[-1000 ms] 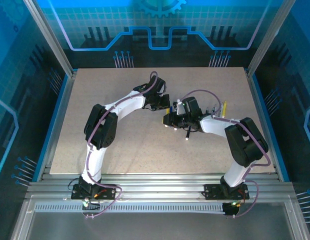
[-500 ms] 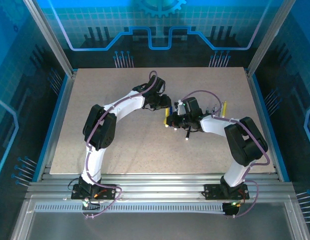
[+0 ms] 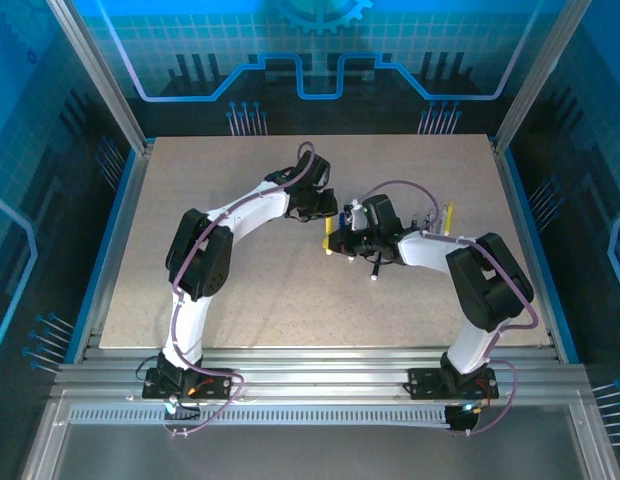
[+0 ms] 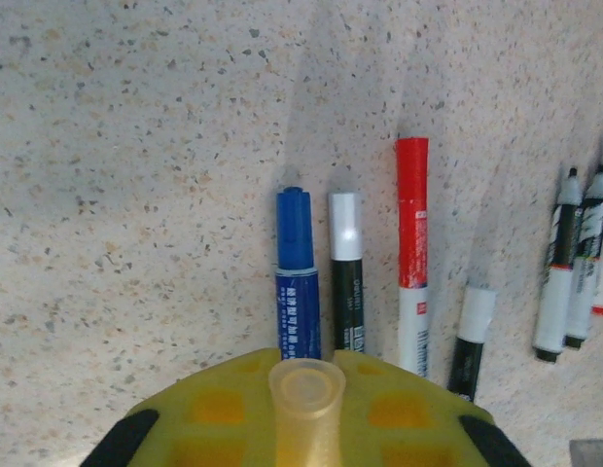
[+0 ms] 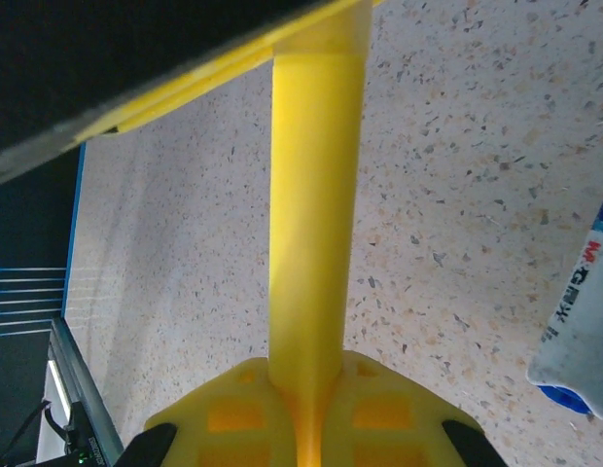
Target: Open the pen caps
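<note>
**A:** How's the uncapping going?

**B:** My right gripper [image 5: 303,413] is clamping the yellow pen [image 5: 311,195] and my left gripper [image 4: 306,418] is pinching its yellow cap [image 4: 306,381] over the table [image 4: 136,146]. The blue cap [image 4: 294,229] and red cap [image 4: 411,219] are sitting there unopened.

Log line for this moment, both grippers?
left gripper: shut on pale yellow cap | right gripper: shut on yellow pen | loose pens: lying on table

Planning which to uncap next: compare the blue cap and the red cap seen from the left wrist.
Colour: the blue cap sits on a blue barrel, the red cap on a white barrel. Length: the red cap looks longer than the blue cap. Position: the red cap's end lies farther up the picture than the blue cap's. Shared: both are on their pens, lying flat, roughly parallel.
</note>
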